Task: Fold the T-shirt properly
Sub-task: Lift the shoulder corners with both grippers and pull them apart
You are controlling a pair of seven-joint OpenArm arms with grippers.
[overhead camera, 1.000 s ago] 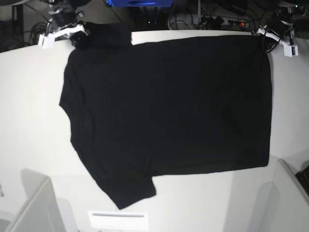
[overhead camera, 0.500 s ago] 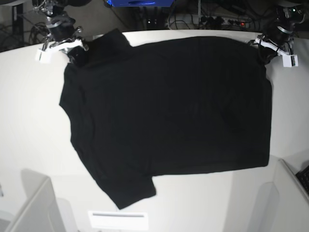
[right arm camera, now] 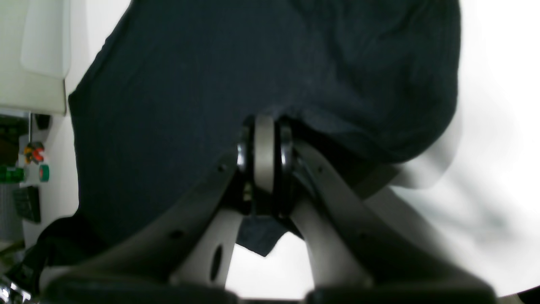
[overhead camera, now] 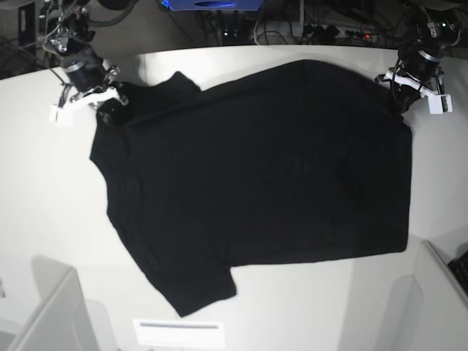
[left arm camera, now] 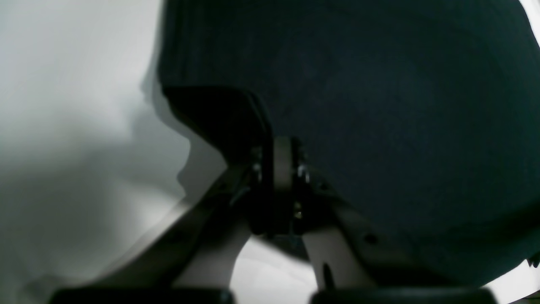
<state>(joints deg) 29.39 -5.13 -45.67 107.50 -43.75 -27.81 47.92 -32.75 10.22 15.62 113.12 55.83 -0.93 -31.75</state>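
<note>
The black T-shirt lies spread on the white table, plain side up, with one sleeve at the near left. My right gripper is at the far left and is shut on the shirt's far corner by the other sleeve. In the right wrist view, the right gripper pinches the dark cloth, and a small flap hangs below the jaws. My left gripper is at the far right, shut on the hem corner. The left wrist view shows the left gripper closed on the cloth.
A white label lies at the table's front edge. Pale box-like shapes stand at the near left and near right. Cables and a power strip run behind the table's far edge.
Both grippers have drawn the shirt's far edge away from the table's back edge towards the front. The right gripper has also shifted left, and the far edge now slants and bulges.
</note>
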